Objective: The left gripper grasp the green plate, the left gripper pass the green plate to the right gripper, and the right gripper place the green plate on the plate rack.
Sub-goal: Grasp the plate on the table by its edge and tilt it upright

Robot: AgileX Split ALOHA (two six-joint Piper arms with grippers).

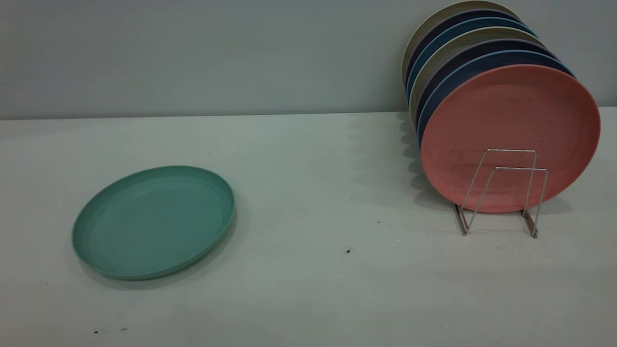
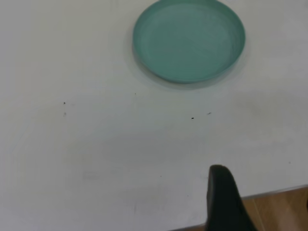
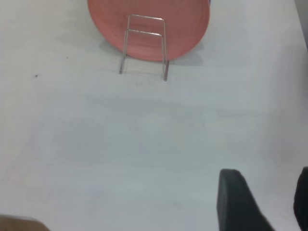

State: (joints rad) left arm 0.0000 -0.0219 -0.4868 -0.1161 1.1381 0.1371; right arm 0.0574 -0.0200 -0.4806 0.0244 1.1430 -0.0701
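The green plate lies flat on the white table at the left; it also shows in the left wrist view. The plate rack stands at the right, with a salmon-pink plate at the front of several upright plates. The rack also shows in the right wrist view. Neither gripper shows in the exterior view. The left gripper hangs over the table's near edge, far from the green plate, with one finger showing and a wide empty gap beside it. The right gripper is open and empty, well short of the rack.
Behind the pink plate stand several blue, dark and beige plates. A grey wall runs behind the table. The table's near edge and a wooden floor show in the left wrist view. Small dark specks dot the tabletop.
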